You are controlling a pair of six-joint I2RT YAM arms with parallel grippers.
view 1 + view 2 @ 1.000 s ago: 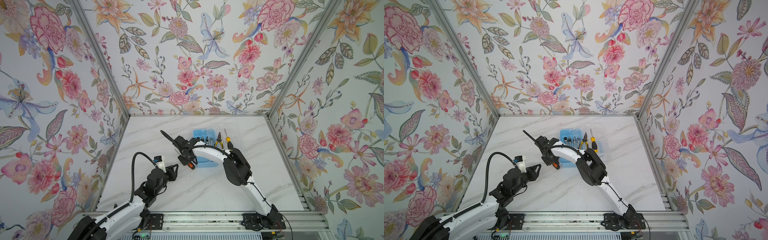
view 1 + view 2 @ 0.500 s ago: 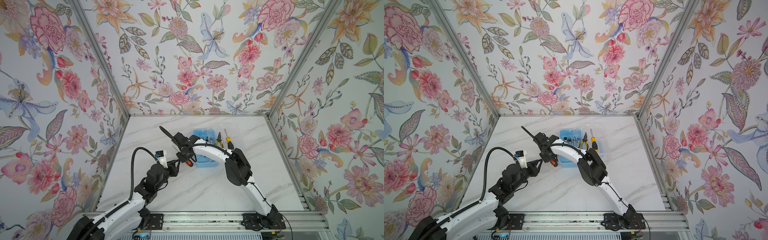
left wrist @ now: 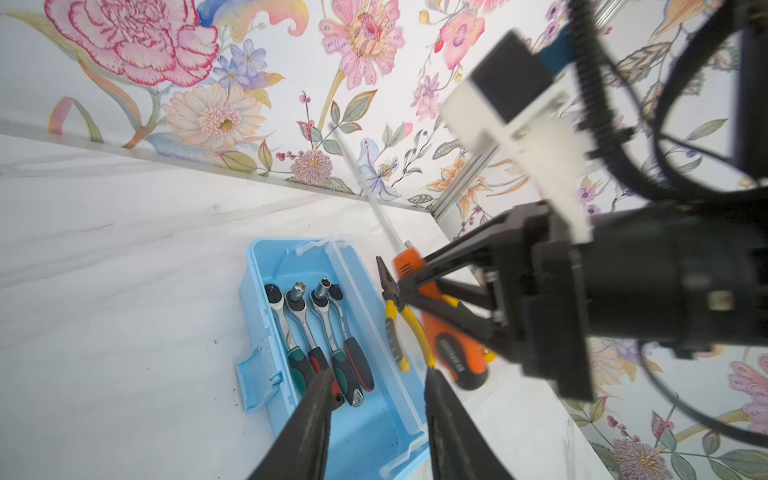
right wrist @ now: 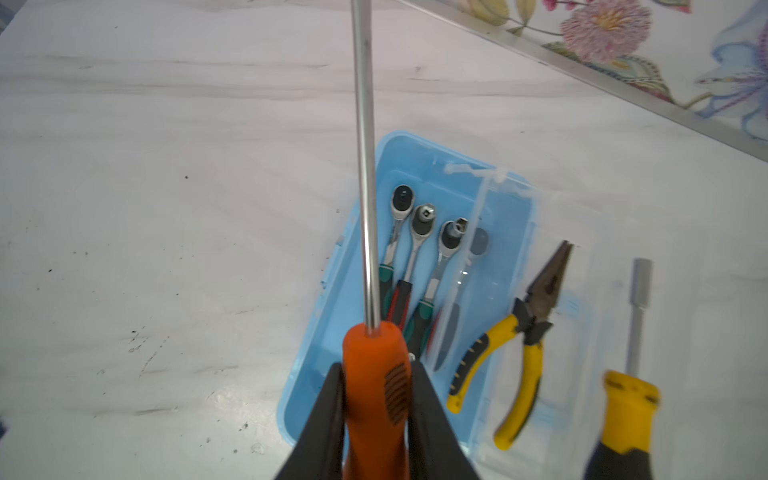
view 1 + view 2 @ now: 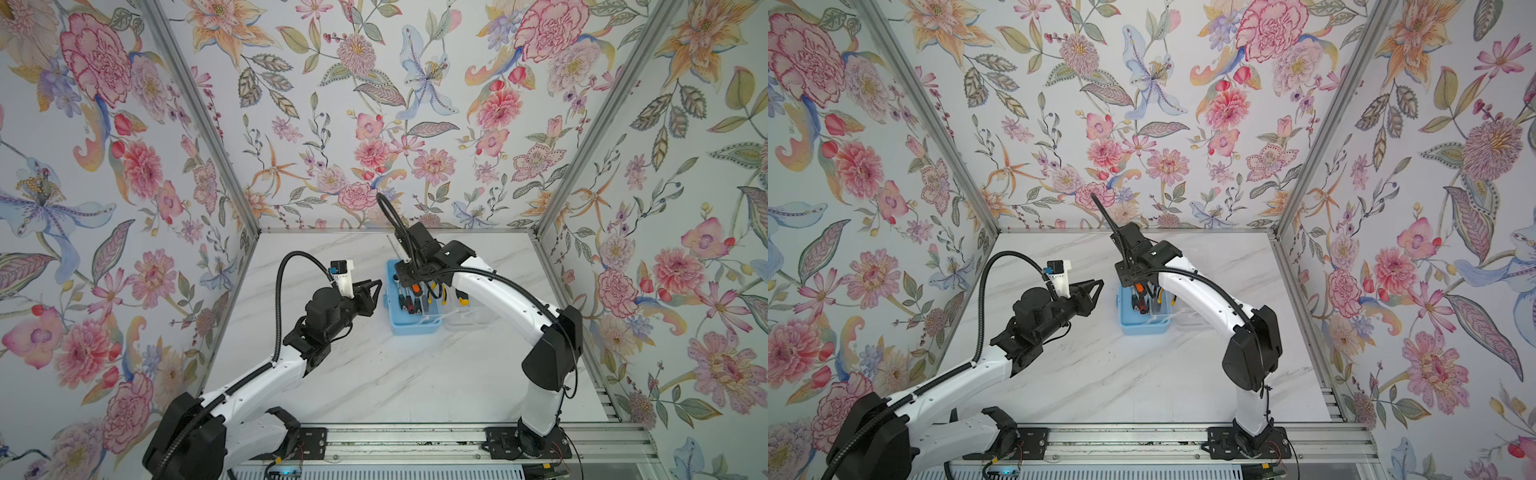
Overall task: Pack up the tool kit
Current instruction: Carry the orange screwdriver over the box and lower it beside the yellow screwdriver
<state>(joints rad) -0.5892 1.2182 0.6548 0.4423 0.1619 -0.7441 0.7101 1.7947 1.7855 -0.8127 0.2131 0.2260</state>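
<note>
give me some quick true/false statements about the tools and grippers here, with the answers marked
1. The right gripper holds the orange-handled screwdriver. True.
2. The yellow pliers are inside the blue box. False: they lie on the clear lid, which is open beside the box.
3. Ratchet wrenches lie in the blue box. True.
4. The left gripper grips a wrench. False: its jaws are open with nothing between them, and it hangs to one side of the box.
5. The yellow-and-black driver lies outside the box. True.
</note>
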